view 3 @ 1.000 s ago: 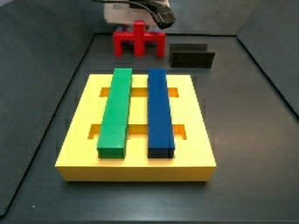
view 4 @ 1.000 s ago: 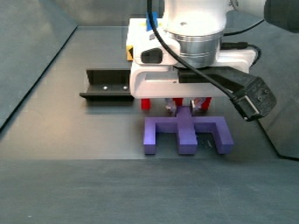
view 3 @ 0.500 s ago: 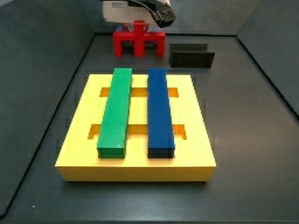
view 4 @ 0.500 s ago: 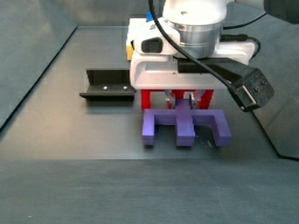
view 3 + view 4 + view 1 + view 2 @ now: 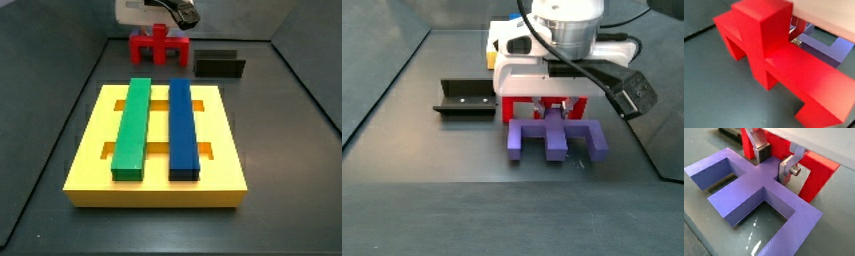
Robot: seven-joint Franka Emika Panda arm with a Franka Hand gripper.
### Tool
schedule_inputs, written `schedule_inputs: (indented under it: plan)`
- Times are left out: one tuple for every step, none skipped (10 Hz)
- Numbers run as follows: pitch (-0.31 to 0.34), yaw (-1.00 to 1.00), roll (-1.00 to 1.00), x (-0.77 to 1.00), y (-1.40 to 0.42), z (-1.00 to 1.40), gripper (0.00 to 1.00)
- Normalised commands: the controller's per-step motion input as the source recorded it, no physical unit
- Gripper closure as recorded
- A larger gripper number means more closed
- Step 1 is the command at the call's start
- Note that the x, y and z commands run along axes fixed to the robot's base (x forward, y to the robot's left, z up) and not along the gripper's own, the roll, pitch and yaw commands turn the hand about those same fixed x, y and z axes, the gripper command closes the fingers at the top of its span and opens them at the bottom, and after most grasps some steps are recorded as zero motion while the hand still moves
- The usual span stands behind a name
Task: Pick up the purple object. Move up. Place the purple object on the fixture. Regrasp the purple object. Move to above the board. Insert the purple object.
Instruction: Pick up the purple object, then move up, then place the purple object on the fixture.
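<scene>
Gripper low over the purple object, silver fingers set on either side of its central post in a wrist view; jaws closed, pads clamped on the post. Purple object is held just above the worktop, just in front of the red piece, which stands directly behind it and partly under the gripper body. Fixture sits apart to one side of both pieces. In a side view the board with green bar and blue bar fills the near worktop, well apart from the gripper at the far edge.
</scene>
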Motion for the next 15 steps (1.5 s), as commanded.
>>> schedule_inputs:
  plan:
    - [0.000, 0.00, 0.00, 0.00, 0.00, 0.00, 1.00]
    - [0.000, 0.00, 0.00, 0.00, 0.00, 0.00, 1.00]
    - [0.000, 0.00, 0.00, 0.00, 0.00, 0.00, 1.00]
    - [0.000, 0.00, 0.00, 0.00, 0.00, 0.83, 1.00]
    - [0.055, 0.03, 0.05, -0.04, 0.04, 0.55, 1.00]
    - [0.000, -0.02, 0.00, 0.00, 0.04, 0.00, 1.00]
    - [0.160, -0.13, -0.19, 0.17, 0.04, 0.05, 1.00]
    - [0.346, -0.31, -0.71, 0.60, 0.10, 0.65, 1.00]
    - [0.389, -0.32, -0.64, 0.67, 0.05, 0.90, 1.00]
    - [0.366, -0.31, -0.63, 0.69, 0.05, 0.93, 1.00]
    - [0.266, -0.12, -0.78, 0.68, 0.15, 0.74, 1.00]
    - [0.000, 0.00, -0.45, 0.22, 0.21, 0.00, 1.00]
    - [0.000, -0.01, -0.18, 0.04, 0.06, 0.01, 1.00]
    - [0.054, -0.05, -0.52, 0.48, 0.01, 0.38, 1.00]
    - [0.200, -0.08, -0.76, 0.84, 0.00, 0.65, 1.00]
